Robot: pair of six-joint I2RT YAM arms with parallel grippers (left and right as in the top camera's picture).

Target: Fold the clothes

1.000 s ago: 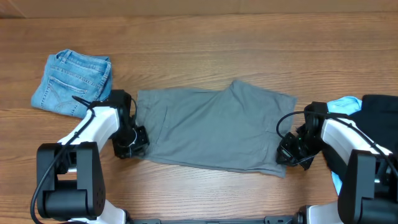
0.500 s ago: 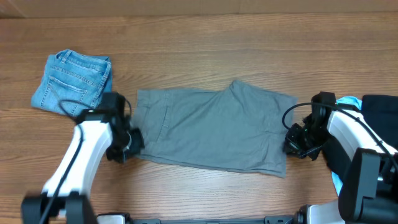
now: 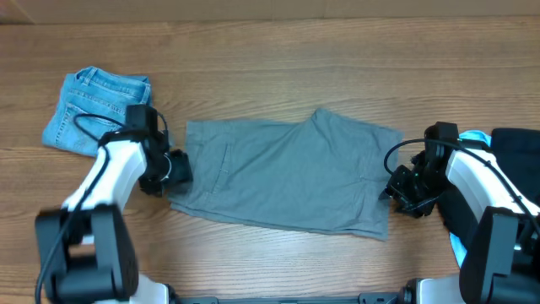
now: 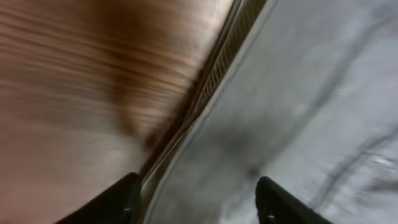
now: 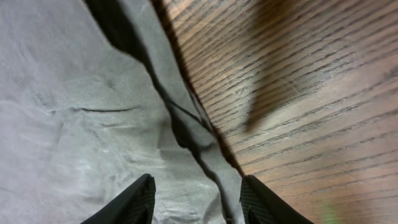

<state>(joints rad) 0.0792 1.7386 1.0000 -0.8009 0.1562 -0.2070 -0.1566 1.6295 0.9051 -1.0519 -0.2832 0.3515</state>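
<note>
Left arm [image 3: 114,173] angled inward, left gripper [image 3: 175,169] hung low with fingers parted, right arm [image 3: 477,176] mirrored it, right gripper [image 3: 402,187] likewise parted.

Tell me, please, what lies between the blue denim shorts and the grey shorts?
In the overhead view, the left gripper stands between the denim shorts and the grey shorts.

Grey shorts [image 3: 287,177]: plain mid grey, no print. Fine woven texture shows in right wrist view [image 5: 74,124], with darker grey lines along folds and hem.
Denim shorts [image 3: 97,110]: washed light blue, paler faded patches, darker blue seams.
Table [image 3: 270,67]: warm brown wood, darker streaked grain.
Black garment [image 3: 519,152]: solid black, no pattern visible.
Cloth scrap [image 3: 471,142] beside it: bright sky blue.
Left arm [image 3: 114,169], right arm [image 3: 477,173]: white shells, black joints, black cables.
Left gripper [image 3: 173,169], right gripper [image 3: 403,187]: black.
</note>
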